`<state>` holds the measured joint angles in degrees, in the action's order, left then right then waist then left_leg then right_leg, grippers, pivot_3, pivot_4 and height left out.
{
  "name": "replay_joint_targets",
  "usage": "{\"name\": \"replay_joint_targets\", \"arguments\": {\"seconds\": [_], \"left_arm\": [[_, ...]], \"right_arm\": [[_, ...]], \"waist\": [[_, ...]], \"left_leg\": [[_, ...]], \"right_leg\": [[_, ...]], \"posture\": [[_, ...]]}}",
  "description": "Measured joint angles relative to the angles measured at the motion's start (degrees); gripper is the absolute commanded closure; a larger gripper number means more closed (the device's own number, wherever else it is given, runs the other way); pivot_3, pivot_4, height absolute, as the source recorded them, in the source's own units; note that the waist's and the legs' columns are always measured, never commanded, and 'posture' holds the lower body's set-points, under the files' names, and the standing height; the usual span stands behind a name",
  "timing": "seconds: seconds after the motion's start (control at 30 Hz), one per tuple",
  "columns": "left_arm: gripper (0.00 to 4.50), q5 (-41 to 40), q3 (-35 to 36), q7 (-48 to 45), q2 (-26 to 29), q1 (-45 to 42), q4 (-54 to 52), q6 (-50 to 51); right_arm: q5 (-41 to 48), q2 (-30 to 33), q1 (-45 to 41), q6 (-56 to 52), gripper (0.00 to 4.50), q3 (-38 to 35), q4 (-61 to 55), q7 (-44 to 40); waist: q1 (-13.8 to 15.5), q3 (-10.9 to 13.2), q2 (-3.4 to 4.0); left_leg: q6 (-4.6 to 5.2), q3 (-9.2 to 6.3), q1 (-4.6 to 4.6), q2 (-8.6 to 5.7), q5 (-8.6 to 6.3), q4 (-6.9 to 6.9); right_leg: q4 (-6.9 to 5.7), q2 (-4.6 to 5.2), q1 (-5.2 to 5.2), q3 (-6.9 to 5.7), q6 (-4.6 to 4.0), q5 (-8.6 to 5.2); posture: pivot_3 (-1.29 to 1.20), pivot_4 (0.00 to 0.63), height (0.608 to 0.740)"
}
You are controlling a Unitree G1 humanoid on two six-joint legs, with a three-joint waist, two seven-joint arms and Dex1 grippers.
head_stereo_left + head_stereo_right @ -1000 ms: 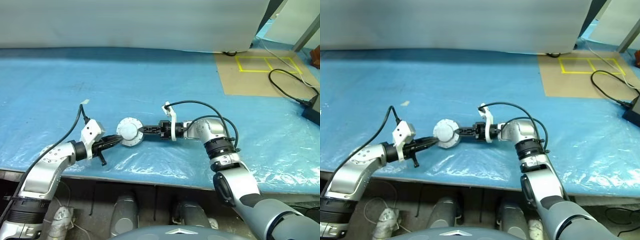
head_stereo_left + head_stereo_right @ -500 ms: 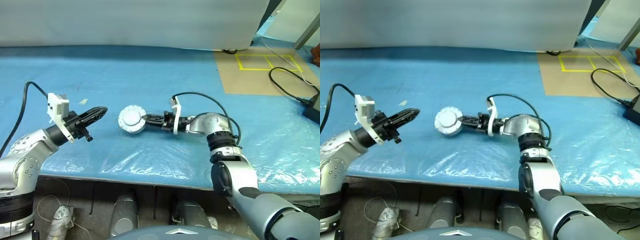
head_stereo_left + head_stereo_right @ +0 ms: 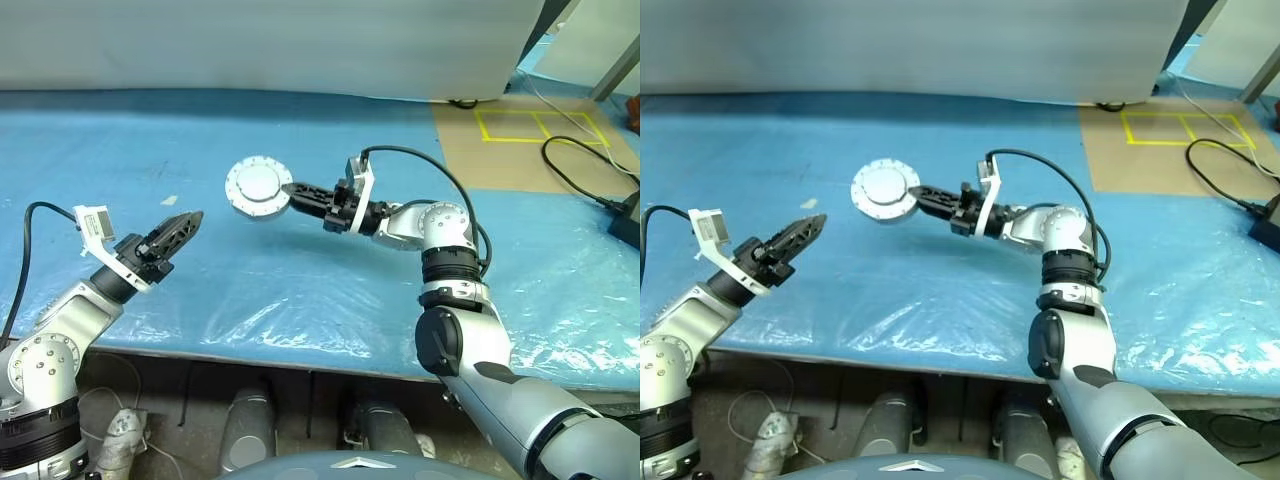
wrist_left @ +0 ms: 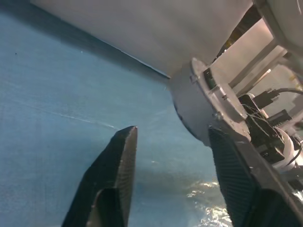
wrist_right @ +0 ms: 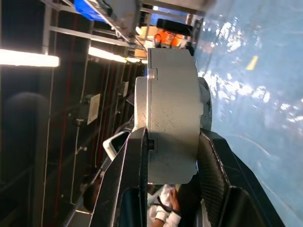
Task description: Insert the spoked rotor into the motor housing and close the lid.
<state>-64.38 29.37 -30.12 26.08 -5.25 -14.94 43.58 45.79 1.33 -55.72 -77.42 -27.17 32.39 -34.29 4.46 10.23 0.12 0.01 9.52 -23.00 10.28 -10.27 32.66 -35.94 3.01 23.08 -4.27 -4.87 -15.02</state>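
A round silver-grey puck, the motor housing with its lid on, hangs in the air above the blue table. Its plain grey face with the ribbed rim is turned toward me. My right gripper is shut on its edge, and the right wrist view shows the housing clamped between both fingers. My left gripper stands open well to the left of the puck, touching nothing. In the left wrist view the housing lies beyond the open left gripper. The spoked rotor is hidden.
A brown board with yellow tape lines lies at the far right. A black cable runs across the board. A small pale scrap lies on the table near the left gripper. A white sheet closes off the back.
My left gripper has let go of the puck, drawn back to the left, risen and opened. The right gripper has lifted the puck up off the table.
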Motion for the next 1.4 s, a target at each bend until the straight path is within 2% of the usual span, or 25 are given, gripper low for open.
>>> {"name": "replay_joint_targets", "arguments": {"seconds": [0.1,0.3,0.6,0.93,1.27,1.4], "left_arm": [[0.02,-3.96,0.27,1.90,-1.69,-0.50,-0.19,0.03],[0.02,-10.50,-0.76,4.44,-5.16,-1.22,-1.72,0.06],[0.02,-12.34,-4.99,6.77,-11.45,-5.07,2.48,-0.63],[0.02,-13.47,-5.51,7.40,-17.57,-10.60,7.43,-3.12],[0.02,-14.50,-8.27,8.21,-18.57,-12.54,7.44,-2.98],[0.02,-14.28,-8.58,8.30,-19.14,-16.58,10.18,-3.65]], "right_arm": [[1.49,-0.42,-0.02,-0.68,3.42,-0.92,-0.68,1.82],[2.71,-0.86,-0.02,-0.84,3.42,-1.41,-0.94,4.58],[6.53,-1.50,-0.41,-1.73,3.42,-2.09,-1.91,6.93],[9.87,-1.64,-1.06,-2.73,3.42,-2.65,-3.71,9.28],[10.67,-1.72,-1.05,-3.36,3.42,-2.41,-3.95,10.85],[10.71,-1.81,-1.05,-3.40,3.42,-2.10,-3.97,10.90]], "waist": [[0.05,0.00,0.00],[0.17,0.00,0.00],[0.26,0.00,-0.01],[1.03,0.00,-0.02],[1.04,0.00,-0.02],[1.08,0.00,-0.02]], "left_leg": [[-0.01,-0.02,-0.02,0.00,0.00,0.02],[-0.03,-0.11,-0.09,-0.02,0.00,0.05],[-0.04,-0.20,-0.12,-0.08,0.00,0.10],[-0.04,-0.34,-0.17,-0.15,0.00,0.16],[-0.05,-0.51,-0.20,-0.26,0.01,0.18],[-0.05,-0.62,-0.24,-0.31,0.01,0.27]], "right_leg": [[-0.01,0.00,0.00,0.00,0.02,0.01],[-0.01,-0.02,0.00,-0.04,0.08,0.05],[0.00,-0.02,-0.02,-0.02,0.22,0.13],[0.03,-0.02,-0.07,-0.03,0.34,0.20],[0.04,-0.01,-0.09,-0.03,0.41,0.24],[0.03,0.00,-0.13,-0.03,0.48,0.28]], "posture": [[0.00,0.150,0.740],[0.00,0.150,0.740],[0.00,0.150,0.740],[0.00,0.150,0.740],[0.00,0.150,0.740],[0.00,0.150,0.740]]}}
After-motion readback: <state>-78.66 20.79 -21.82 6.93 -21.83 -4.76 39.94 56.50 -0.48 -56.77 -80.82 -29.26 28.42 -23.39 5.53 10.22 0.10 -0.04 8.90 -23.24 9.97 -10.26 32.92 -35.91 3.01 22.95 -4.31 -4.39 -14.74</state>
